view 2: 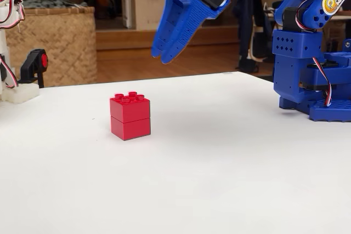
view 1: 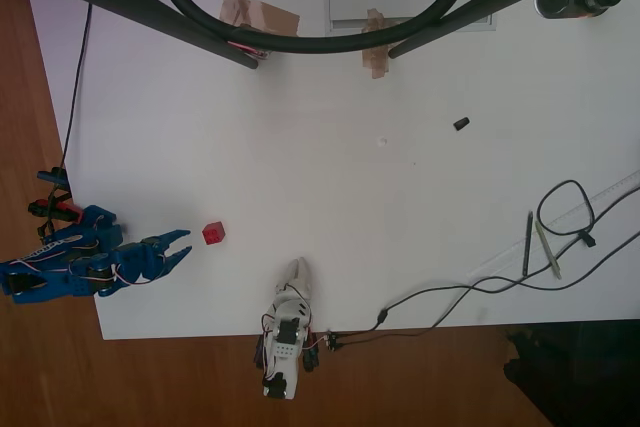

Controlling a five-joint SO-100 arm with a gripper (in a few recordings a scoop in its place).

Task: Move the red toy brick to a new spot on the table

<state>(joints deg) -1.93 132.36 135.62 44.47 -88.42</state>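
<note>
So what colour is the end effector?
Blue; the end effector shows best in the fixed view.

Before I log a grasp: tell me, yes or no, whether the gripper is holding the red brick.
No. In the fixed view the red toy brick sits on the table, with the gripper beside it, not touching.

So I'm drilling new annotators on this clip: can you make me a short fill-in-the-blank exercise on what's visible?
1. The toy brick standing on the white table is coloured ____.
2. In the fixed view, the blue gripper hangs ____ the brick, not touching it.
3. In the overhead view, the gripper lies to the ____ of the brick.
4. Between its fingers the gripper holds ____.

Missing words: red; beside; left; nothing
</note>
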